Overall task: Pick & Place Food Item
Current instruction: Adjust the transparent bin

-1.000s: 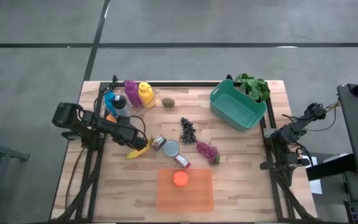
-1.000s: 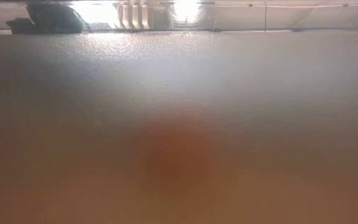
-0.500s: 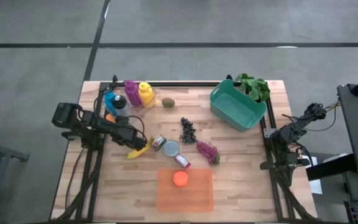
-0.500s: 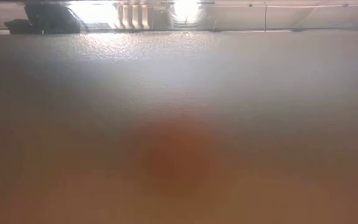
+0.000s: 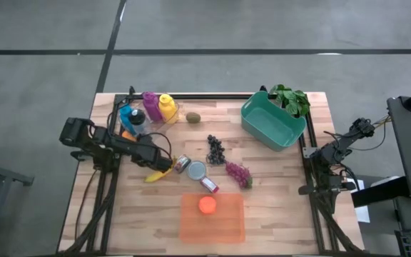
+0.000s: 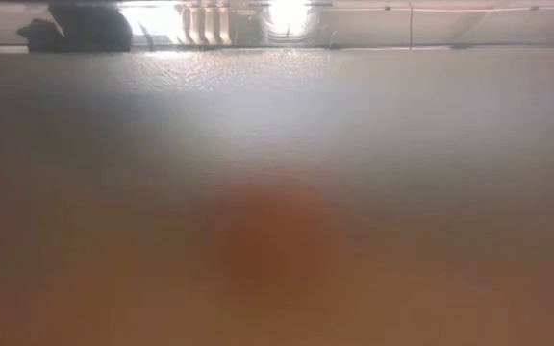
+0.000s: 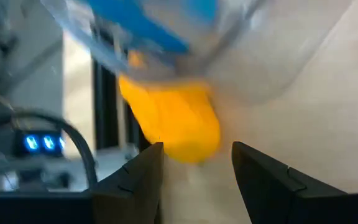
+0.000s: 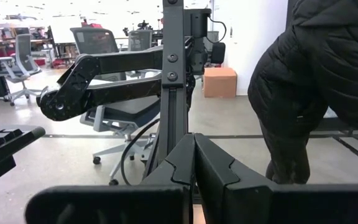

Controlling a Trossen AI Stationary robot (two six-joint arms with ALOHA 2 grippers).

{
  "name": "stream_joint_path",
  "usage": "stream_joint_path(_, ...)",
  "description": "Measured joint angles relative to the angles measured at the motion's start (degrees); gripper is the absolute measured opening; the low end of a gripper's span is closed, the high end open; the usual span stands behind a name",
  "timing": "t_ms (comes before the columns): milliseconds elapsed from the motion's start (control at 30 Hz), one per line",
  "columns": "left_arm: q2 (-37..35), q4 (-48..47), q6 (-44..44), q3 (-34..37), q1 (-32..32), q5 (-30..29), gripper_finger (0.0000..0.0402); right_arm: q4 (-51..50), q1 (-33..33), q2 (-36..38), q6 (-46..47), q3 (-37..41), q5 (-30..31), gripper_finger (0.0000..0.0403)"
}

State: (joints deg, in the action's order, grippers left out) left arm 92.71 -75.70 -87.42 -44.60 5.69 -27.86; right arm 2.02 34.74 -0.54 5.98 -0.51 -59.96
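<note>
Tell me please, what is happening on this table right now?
The left end effector is at the orange item by the blue bottle near the table's left side, fingers partly open. The right end effector rests shut at the right edge. An orange fruit sits on the orange tray; the teal bin looks empty.

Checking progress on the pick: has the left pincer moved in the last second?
Barely. In the high view the left pincer sits by the orange item near the bottles, shifted slightly toward the can.
</note>
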Motion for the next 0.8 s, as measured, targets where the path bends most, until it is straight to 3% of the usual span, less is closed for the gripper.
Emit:
stream_joint_path(200,-0.02,-5.43,-0.06,-0.38,-0.06,-5.18,0.0194,0.02,0.0,0.0,0.02,0.0,0.0,0.0008)
stream_joint_path(800,0.02,-1.66,-1.01,4.03,-0.33,-1.05,0.0193,0.0,0.0,0.0,0.02,-0.02,0.0,0.0008)
